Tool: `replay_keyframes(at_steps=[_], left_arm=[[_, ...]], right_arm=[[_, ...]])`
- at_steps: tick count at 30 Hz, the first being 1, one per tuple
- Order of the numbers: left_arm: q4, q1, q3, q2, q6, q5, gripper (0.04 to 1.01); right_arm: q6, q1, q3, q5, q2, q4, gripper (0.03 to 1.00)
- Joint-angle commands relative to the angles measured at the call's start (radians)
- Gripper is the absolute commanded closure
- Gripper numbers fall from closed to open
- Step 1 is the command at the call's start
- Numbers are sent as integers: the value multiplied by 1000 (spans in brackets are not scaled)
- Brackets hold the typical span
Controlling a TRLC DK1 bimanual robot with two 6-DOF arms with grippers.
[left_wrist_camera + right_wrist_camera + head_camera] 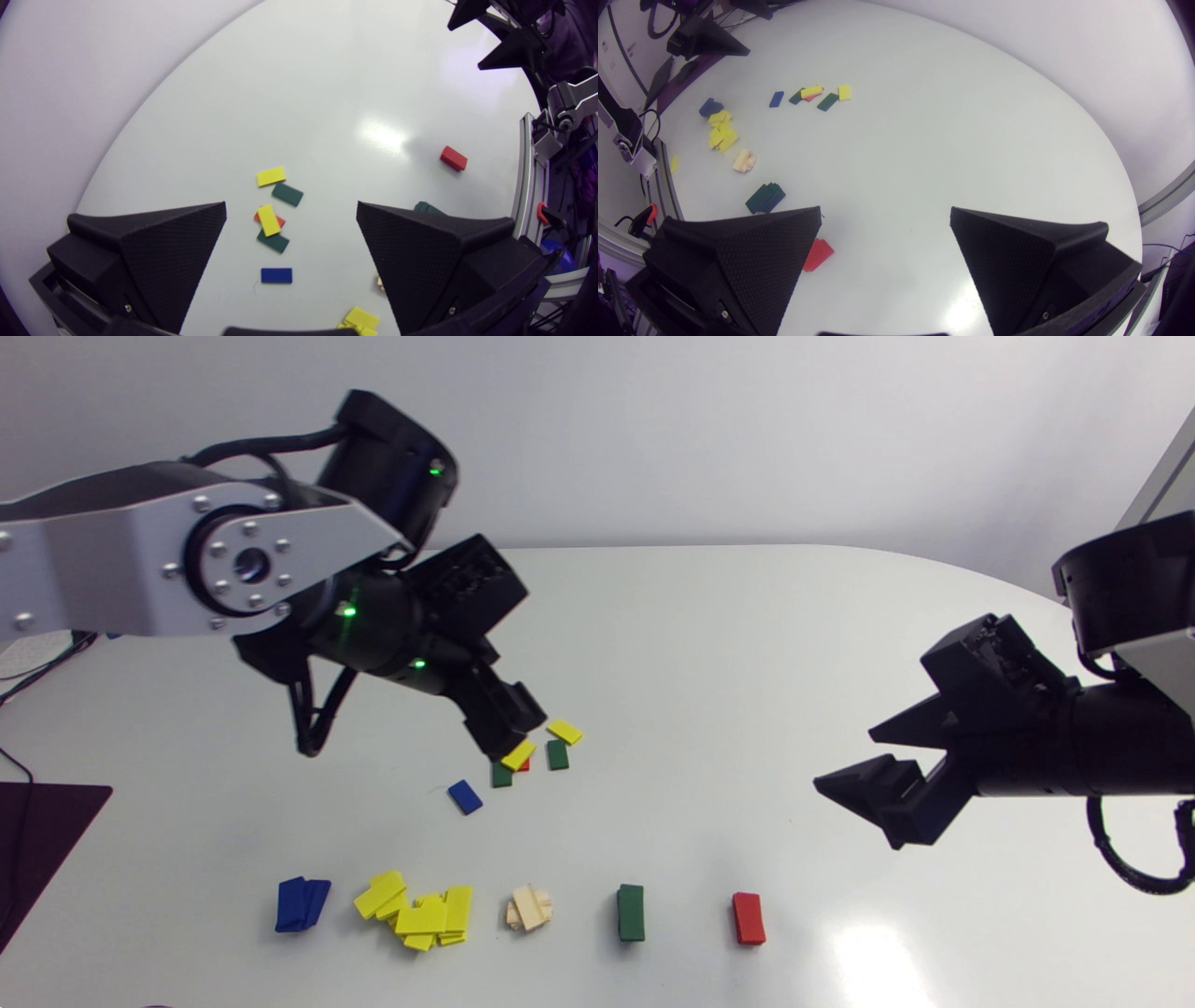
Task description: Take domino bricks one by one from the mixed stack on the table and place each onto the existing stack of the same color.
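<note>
Hovering above the loose pile (557,755) near the middle of the table (709,644), the left gripper (509,723) is gaping wide and gripping nothing. Its wrist view is showing the pile lying between and below its textured wedge fingers (173,252). A yellow brick (268,219) is resting across a red brick (279,220) and meeting a green brick (273,241). A second green brick (287,194) and a second yellow brick (271,176) are lying just ahead, and a blue brick (276,275) is sitting apart.

The head view is hiding most of that red brick, yet it is showing all five stacks in a row: blue stack (302,903), sprawling yellow stack (418,912), pale wood stack (529,907), green stack (631,912) and red stack (749,918).

The right gripper (845,761) is hanging well apart, likewise wide open and empty. Its wrist view is showing the red stack half hidden beside one finger. All the bricks are looking flat, matte and rectangular.
</note>
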Motion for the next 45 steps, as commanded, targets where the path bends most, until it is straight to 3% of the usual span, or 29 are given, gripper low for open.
replay_keyframes(at_steps=[1, 4, 7, 11, 21, 22, 23, 24, 29, 30, 31, 32, 34, 35, 36, 38, 41, 42, 44, 45], left_arm=[[30, 43, -82, -74, -19, -5, 56], [53, 92, -148, -114, -32, -8, 59], [89, 128, -202, -127, -46, -54, 59], [90, 163, -212, -124, -52, -59, 59], [90, 165, -223, -140, -69, -86, 74], [90, 165, -225, -140, -72, -86, 102], [89, 165, -226, -138, -72, -86, 282], [90, 165, -228, -141, -78, -86, 648], [95, 168, -222, -134, -78, -85, 625], [90, 168, -218, -131, -77, -85, 503], [89, 166, -218, -131, -77, -85, 266], [89, 165, -218, -131, -78, -85, 95], [89, 161, -217, -131, -83, -85, 59], [84, 163, -217, -131, -85, -85, 246], [84, 168, -215, -131, -97, -85, 718], [85, 186, -212, -129, -108, -42, 710], [85, 198, -209, -115, -109, -40, 687], [84, 200, -205, -108, -108, -40, 574], [84, 207, -203, -109, -112, -40, 164], [84, 209, -202, -112, -112, -40, 89]], right_arm=[[32, 30, 46, 15, 27, 17, 66], [33, 36, 58, 18, 34, 17, 66], [30, 37, 61, 19, 39, 17, 66], [24, 37, 67, 19, 40, 15, 66], [16, 40, 69, 22, 27, 6, 66], [15, 40, 69, 24, 27, 5, 66], [13, 40, 67, 24, 27, 5, 66], [12, 40, 66, 24, 25, 5, 66], [7, 39, 64, 24, 16, 2, 66], [6, 37, 64, 24, 13, 0, 66], [4, 37, 64, 24, 13, -3, 66], [3, 37, 64, 24, 11, -4, 66], [-1, 37, 61, 24, 5, -4, 66], [-2, 37, 59, 24, 5, -4, 66], [-4, 37, 58, 24, 4, -4, 66], [-8, 33, 55, 24, 4, -4, 66], [-11, 33, 49, 22, 0, -4, 66], [-13, 31, 49, 22, 0, -4, 66], [-13, 33, 50, 22, -1, -6, 66], [-13, 33, 50, 22, -1, -6, 66]])
